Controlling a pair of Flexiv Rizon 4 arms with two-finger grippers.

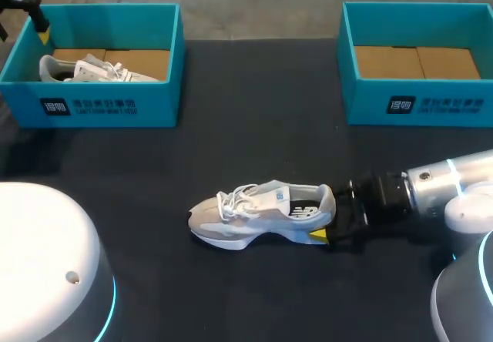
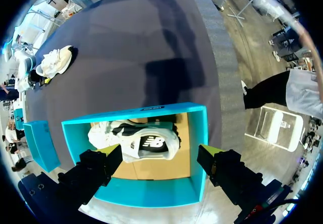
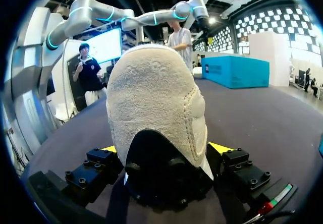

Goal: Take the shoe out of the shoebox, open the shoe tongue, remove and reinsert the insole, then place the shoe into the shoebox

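A white and grey shoe (image 1: 254,212) lies on its sole in the middle of the black table, toe to the left. My right gripper (image 1: 333,212) is at its heel, open, one yellow-tipped finger on each side. In the right wrist view the heel (image 3: 156,108) fills the gap of the right gripper (image 3: 164,148). A second white shoe (image 1: 92,70) lies in the left teal shoebox (image 1: 100,107). My left gripper (image 1: 38,26) hangs open above that box's far left corner. From the left wrist, the left gripper (image 2: 161,153) is over the boxed shoe (image 2: 144,142), holding nothing.
An empty teal shoebox (image 1: 416,107) with a cardboard floor stands at the back right. Between the two boxes and in front of the shoe there is bare black table (image 1: 262,111). The left box (image 3: 234,71) shows far ahead of the right gripper.
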